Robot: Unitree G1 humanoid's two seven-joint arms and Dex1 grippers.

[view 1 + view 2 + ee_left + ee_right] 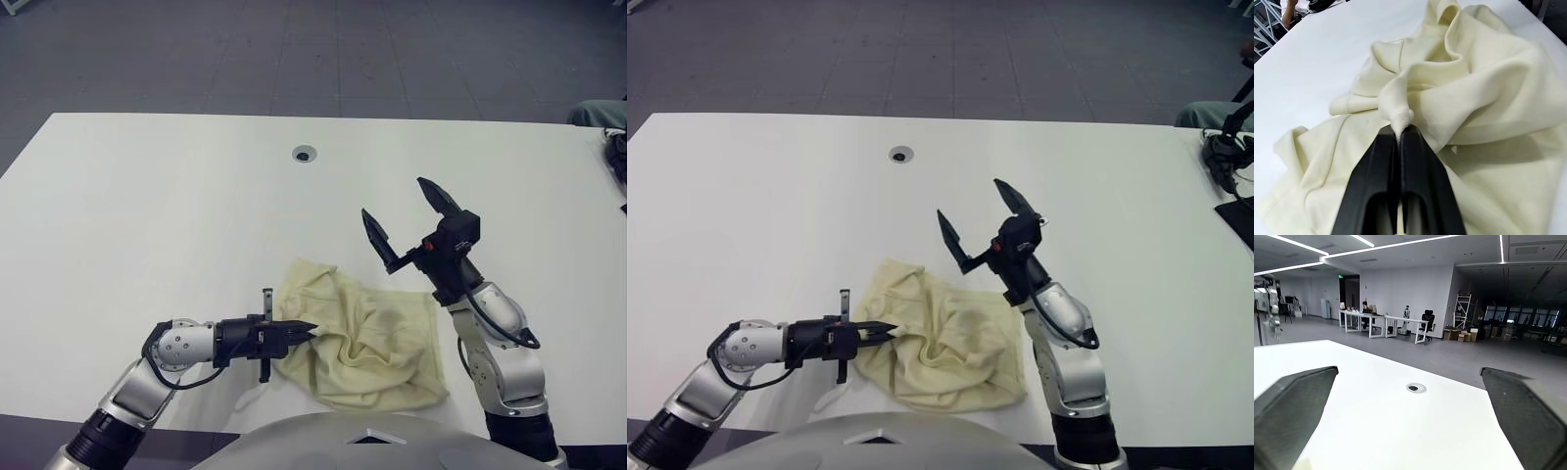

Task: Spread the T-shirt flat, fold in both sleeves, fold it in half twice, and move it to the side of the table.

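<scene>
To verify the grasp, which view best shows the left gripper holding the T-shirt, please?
Left wrist view: left gripper shut on a T-shirt fold, close up. Eye views show it from above, farther off.

Worktop (pixel 147 215): white, wide.
T-shirt (pixel 362 343): pale yellow, crumpled, lying near the front edge.
Cable hole (pixel 305 154): set toward the far edge.

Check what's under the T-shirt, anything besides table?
The crumpled T-shirt lies on the white table; bare tabletop shows around it. Nothing pokes out, but its bunched folds cover what is beneath. The left gripper pinches one fold at its edge.
</scene>
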